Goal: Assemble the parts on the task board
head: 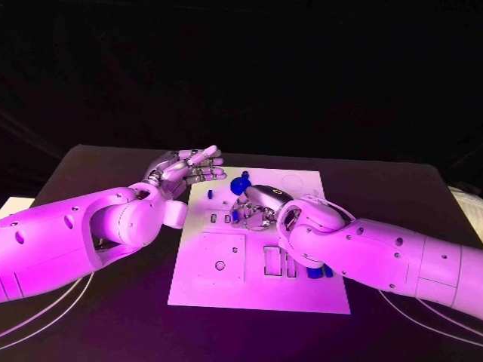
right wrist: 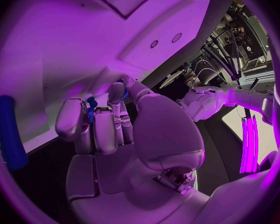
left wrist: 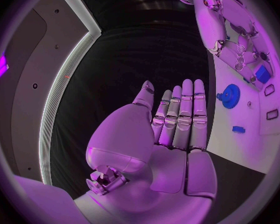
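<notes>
The white task board (head: 253,290) lies in the middle of the black table. My right hand (head: 259,202) hovers over its far half with the fingers curled down. In the right wrist view, the fingers (right wrist: 96,122) pinch a small blue part (right wrist: 90,109) against the thumb, close to the board (right wrist: 65,59). A blue gear-shaped part (head: 239,183) stands on the board just beyond that hand, also seen as the blue gear (left wrist: 228,93). My left hand (head: 187,167) hangs at the board's far left corner, fingers straight and holding nothing; the left hand (left wrist: 177,122) is off the board's edge.
Two blue parts (head: 318,270) lie on the board beside my right forearm, near rectangular slots (head: 274,260). A small blue piece (left wrist: 238,129) lies on the board (left wrist: 252,144) near the gear. A long blue piece (right wrist: 9,134) lies by the board's edge. Bare black table surrounds the board.
</notes>
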Action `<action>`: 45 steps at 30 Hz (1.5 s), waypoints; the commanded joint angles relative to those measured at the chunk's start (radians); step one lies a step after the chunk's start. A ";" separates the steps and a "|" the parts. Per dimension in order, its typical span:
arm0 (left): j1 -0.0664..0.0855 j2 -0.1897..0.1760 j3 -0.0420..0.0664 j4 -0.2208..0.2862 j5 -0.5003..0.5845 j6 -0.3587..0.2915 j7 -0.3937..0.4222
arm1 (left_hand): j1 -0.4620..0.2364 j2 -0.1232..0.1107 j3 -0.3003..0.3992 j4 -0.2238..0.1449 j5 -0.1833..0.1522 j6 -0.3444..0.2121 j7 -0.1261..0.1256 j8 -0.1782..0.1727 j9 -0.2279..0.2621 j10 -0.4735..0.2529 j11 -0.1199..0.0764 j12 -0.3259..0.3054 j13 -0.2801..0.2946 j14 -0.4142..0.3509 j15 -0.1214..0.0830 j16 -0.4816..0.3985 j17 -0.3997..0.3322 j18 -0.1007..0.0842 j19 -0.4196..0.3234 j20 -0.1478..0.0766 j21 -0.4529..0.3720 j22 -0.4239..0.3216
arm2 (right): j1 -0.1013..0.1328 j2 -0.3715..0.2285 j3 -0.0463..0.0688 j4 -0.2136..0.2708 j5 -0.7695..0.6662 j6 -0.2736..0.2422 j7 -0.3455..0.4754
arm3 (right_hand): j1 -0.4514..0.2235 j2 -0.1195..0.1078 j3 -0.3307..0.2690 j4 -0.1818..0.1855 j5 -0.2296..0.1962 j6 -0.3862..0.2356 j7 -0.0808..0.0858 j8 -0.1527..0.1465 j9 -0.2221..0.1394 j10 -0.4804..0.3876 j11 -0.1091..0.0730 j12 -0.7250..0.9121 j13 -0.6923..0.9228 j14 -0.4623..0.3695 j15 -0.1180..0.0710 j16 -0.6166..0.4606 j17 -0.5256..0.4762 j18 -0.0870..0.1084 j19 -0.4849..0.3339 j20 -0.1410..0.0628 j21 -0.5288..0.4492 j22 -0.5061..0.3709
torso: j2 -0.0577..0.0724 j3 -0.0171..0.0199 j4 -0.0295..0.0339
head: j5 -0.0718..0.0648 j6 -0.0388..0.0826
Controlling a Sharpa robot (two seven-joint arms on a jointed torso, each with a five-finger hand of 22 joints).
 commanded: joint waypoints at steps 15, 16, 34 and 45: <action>0.000 0.003 0.001 -0.001 -0.001 0.021 0.003 | 0.003 0.009 0.002 -0.006 0.000 -0.004 -0.002 -0.003 -0.001 -0.007 -0.001 0.003 -0.002 0.002 -0.001 -0.005 -0.003 0.003 -0.004 -0.002 -0.003 -0.001 | -0.007 -0.003 -0.005 0.008 -0.009 -0.061 -0.006 | -0.027 -0.034 -0.046 0.016 0.015 -0.056 0.012 -0.026 -0.014 -0.056 0.014 -0.078 -0.074 0.035 0.014 -0.032 -0.031 0.011 -0.036 0.008 -0.038 -0.057 | 0.000 -0.0005 0.0009 | -0.003 0.000; 0.000 0.003 0.001 -0.001 -0.001 0.021 0.002 | 0.003 0.009 0.002 -0.006 0.000 -0.004 -0.002 -0.003 -0.001 -0.007 -0.001 0.003 -0.002 0.002 -0.001 -0.005 -0.003 0.003 -0.004 -0.002 -0.003 -0.001 | -0.007 -0.004 -0.005 0.010 -0.009 -0.070 -0.002 | -0.028 -0.036 -0.050 0.017 0.017 -0.059 0.012 -0.027 -0.015 -0.056 0.015 -0.077 -0.074 0.035 0.015 -0.033 -0.031 0.011 -0.036 0.008 -0.039 -0.057 | 0.001 -0.0002 0.0010 | -0.003 0.000; 0.000 0.002 0.000 -0.019 -0.038 0.016 -0.013 | -0.001 0.012 -0.004 -0.016 0.000 0.008 -0.017 0.002 -0.003 0.029 -0.026 0.021 -0.003 0.160 -0.042 0.112 0.049 0.006 0.116 -0.042 0.071 0.030 | 0.015 -0.105 0.012 0.129 0.071 -0.129 0.191 | -0.043 -0.051 -0.120 0.037 0.036 -0.076 0.014 -0.019 -0.025 -0.009 0.018 0.049 0.018 0.045 0.018 -0.014 0.002 0.005 -0.014 0.012 -0.026 -0.026 | -0.002 0.0007 -0.0007 | 0.000 0.001; 0.003 0.005 0.001 -0.068 -0.294 0.072 -0.283 | -0.044 0.006 -0.038 0.007 0.003 0.097 -0.090 0.095 0.042 0.203 -0.109 0.266 0.169 0.427 -0.128 1.179 0.902 -0.031 0.381 -0.133 0.537 0.429 | 0.121 -0.272 0.025 0.228 0.333 0.103 0.380 | -0.006 -0.018 -0.149 0.038 0.015 -0.072 0.014 -0.005 -0.027 -0.034 0.018 0.056 0.020 0.041 0.019 -0.020 0.001 0.009 -0.026 0.013 -0.037 -0.044 | -0.012 0.0049 -0.0031 | 0.002 0.003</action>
